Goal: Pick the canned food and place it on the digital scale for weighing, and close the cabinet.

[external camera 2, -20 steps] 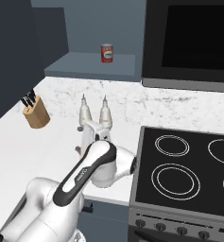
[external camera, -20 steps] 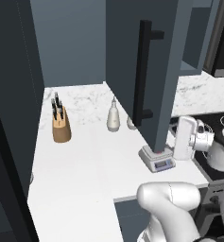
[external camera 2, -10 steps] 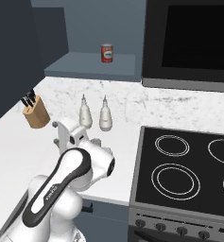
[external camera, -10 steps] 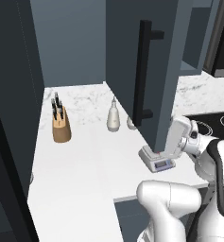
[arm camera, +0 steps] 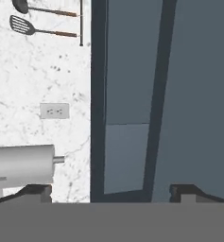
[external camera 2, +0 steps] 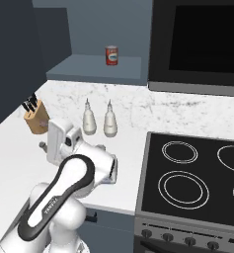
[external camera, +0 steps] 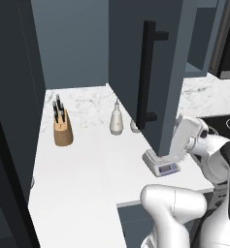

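The canned food, a small red-labelled tin, stands on the shelf of the open cabinet, above the counter. The cabinet's slate-blue door hangs open with its black bar handle facing me. On the counter below the door's edge sits the light-grey digital scale, with my white hand just to its right. My gripper is open with nothing between its tips; the hand view, rolled sideways, looks at the cabinet's blue panels.
Two white bottles and a knife block stand near the marble wall. A black stove top lies to the right under a dark microwave. An outlet and hanging utensils are on the wall.
The arm has swung and turned; the hand has drifted left in the right base view. The can, scale and cabinet door have stayed put.
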Robot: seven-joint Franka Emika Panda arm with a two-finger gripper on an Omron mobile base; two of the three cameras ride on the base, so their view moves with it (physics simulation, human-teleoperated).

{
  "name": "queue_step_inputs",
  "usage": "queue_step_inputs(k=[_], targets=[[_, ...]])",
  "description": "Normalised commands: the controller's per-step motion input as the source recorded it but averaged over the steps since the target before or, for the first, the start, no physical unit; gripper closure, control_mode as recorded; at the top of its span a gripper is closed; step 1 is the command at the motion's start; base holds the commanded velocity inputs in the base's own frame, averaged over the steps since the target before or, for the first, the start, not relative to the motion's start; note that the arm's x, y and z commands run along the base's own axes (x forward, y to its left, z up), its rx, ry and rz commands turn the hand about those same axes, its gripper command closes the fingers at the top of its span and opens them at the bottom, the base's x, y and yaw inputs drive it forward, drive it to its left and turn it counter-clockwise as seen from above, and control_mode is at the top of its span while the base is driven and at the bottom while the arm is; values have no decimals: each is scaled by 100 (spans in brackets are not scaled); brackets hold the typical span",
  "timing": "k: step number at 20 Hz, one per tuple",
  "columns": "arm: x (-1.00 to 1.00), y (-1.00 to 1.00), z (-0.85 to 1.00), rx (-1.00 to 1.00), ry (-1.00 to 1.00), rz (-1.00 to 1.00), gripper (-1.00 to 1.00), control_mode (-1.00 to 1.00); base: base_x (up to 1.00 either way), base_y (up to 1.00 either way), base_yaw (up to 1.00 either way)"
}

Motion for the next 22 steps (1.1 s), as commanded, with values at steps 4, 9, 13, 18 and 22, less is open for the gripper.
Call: queue_step_inputs(k=[4, 9, 13, 18, 22], targets=[[-49, 97, 2, 14, 0, 0, -100, -100, 0, 0, 0], [-90, 74, 0, 22, -1, 0, -100, -100, 0, 0, 0], [-84, 55, -6, 31, -2, 0, -100, -100, 0, 0, 0], [-2, 44, -53, 44, 2, 3, -100, -100, 0, 0, 0], [8, 57, -41, 20, 27, 21, -100, -100, 0, 0, 0]])
